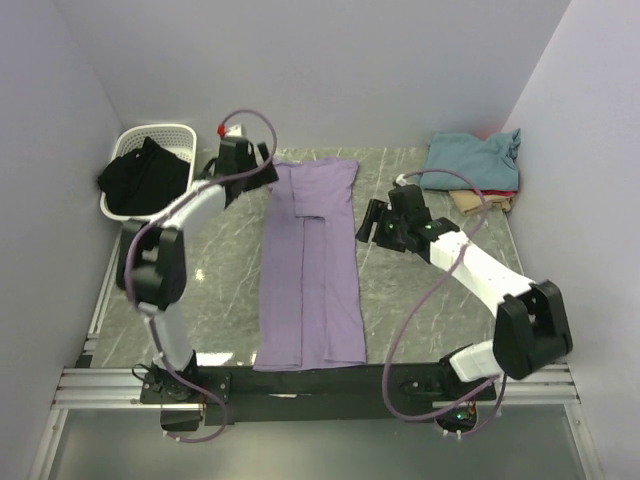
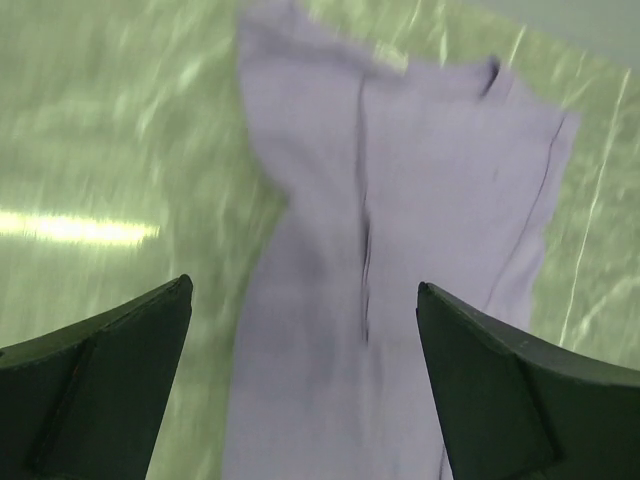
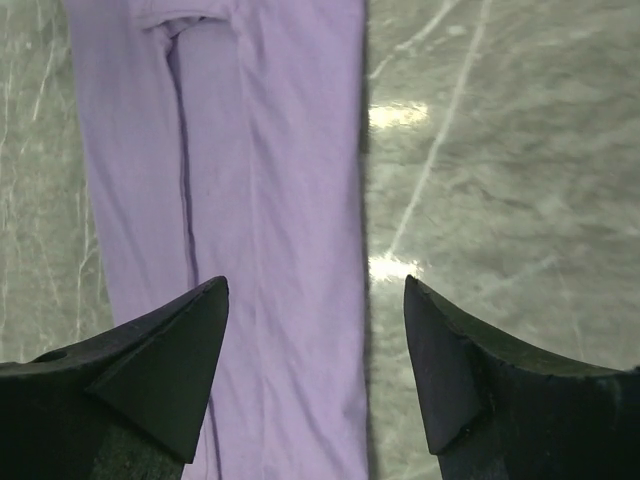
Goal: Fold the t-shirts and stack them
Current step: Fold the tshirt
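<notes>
A large lavender t-shirt (image 1: 310, 265) lies flat on the marble table, folded lengthwise into a long strip running from the back to the front edge. My left gripper (image 1: 250, 160) hovers open over its far left corner; in the left wrist view the shirt (image 2: 400, 230) fills the space between the spread jaws (image 2: 303, 285). My right gripper (image 1: 368, 224) is open just right of the shirt's middle. In the right wrist view it (image 3: 315, 281) straddles the shirt's right edge (image 3: 270, 180). A folded teal shirt (image 1: 470, 155) lies on red and tan shirts (image 1: 482, 203) at the back right.
A white laundry basket (image 1: 160, 132) holding a black garment (image 1: 145, 178) stands at the back left. Grey walls close in the table on three sides. Bare marble (image 1: 215, 280) shows on both sides of the lavender shirt.
</notes>
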You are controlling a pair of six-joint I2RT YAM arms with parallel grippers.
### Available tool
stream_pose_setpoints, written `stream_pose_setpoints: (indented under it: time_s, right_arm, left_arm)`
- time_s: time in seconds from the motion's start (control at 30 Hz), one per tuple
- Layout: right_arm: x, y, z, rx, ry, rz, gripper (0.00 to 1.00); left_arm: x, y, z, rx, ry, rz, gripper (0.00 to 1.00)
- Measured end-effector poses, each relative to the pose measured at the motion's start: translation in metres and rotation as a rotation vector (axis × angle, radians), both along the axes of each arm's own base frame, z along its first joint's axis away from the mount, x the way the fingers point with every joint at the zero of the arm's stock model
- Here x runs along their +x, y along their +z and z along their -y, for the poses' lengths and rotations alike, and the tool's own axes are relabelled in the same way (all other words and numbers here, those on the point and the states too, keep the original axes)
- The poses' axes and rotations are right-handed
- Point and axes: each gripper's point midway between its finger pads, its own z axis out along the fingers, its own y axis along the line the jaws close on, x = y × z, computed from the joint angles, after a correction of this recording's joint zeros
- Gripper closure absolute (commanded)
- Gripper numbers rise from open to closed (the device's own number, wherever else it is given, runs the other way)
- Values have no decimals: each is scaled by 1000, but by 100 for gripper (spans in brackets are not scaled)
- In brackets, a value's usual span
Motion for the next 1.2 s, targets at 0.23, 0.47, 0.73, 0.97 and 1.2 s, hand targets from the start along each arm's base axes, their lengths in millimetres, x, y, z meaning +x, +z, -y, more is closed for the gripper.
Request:
stream_pose_setpoints:
  time_s: [0.23, 0.47, 0.73, 0.97, 1.2]
  right_arm:
    - [18, -31, -12, 36, 59, -92, 25]
    - [43, -41, -9, 77, 64, -123, 26]
    - [57, -38, -7, 114, 67, -118, 26]
    - [56, -44, -9, 130, 80, -142, 26]
    - [54, -55, -9, 137, 86, -176, 27]
  left_arm:
    - [98, -27, 4, -106, -124, 36, 12]
    - [119, -84, -8, -188, -173, -41, 14]
    - [139, -85, -7, -255, -225, -7, 14]
    - [162, -90, 5, -317, -304, 48, 35]
    - [167, -104, 10, -358, -325, 31, 82]
